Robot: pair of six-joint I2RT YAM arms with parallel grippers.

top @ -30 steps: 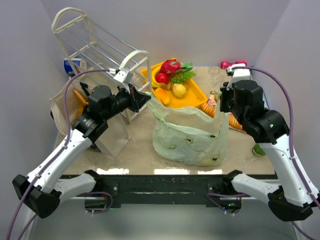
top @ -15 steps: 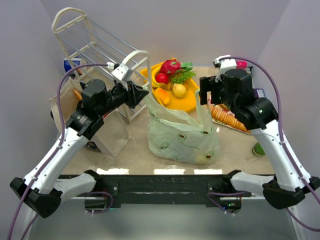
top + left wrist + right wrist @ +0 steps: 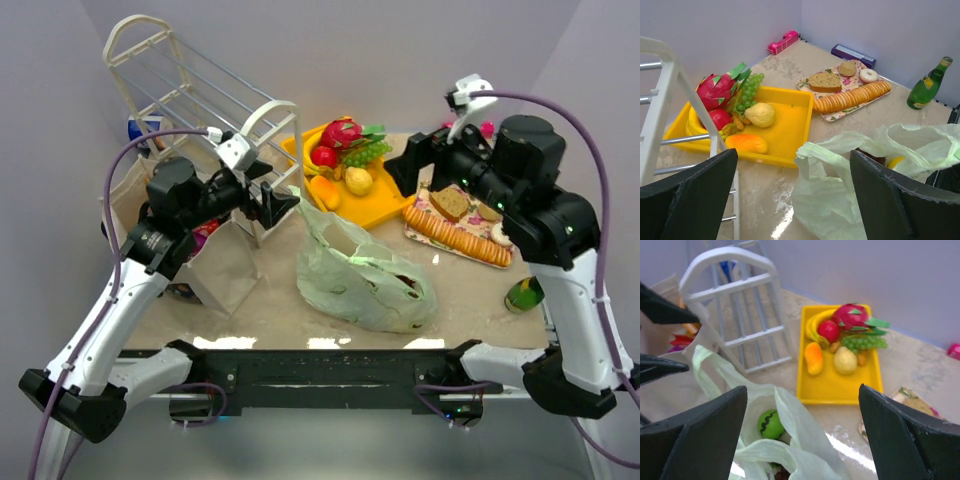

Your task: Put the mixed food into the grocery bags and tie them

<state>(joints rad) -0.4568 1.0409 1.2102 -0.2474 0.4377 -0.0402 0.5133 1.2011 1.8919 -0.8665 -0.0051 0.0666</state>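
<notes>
The pale-green plastic grocery bag (image 3: 365,280) lies slumped at the table's middle, its handles loose. Inside it the right wrist view shows a green striped toy fruit (image 3: 770,424). My left gripper (image 3: 275,200) hangs open above the bag's left handle (image 3: 815,155), holding nothing. My right gripper (image 3: 410,170) is open too, up over the bag's far right side, and the bag (image 3: 805,445) lies between its fingers below. The beige tote (image 3: 215,275) stands at the left with red and purple packets (image 3: 682,340) in it. More toy fruits (image 3: 345,150) lie in the yellow tray (image 3: 390,205).
A white wire rack (image 3: 200,95) stands behind the tote, close to my left gripper. A flowered tray of crackers and bread (image 3: 460,235) lies at the right, a green bottle (image 3: 523,295) in front of it. A pink object (image 3: 782,42) sits by the back wall and a purple box (image 3: 852,54) by the right wall.
Both grippers have opened and let go of the bag's handles. The bag has sunk down onto the table. The right arm has lifted back and slightly to the left; the left has drawn back left.
</notes>
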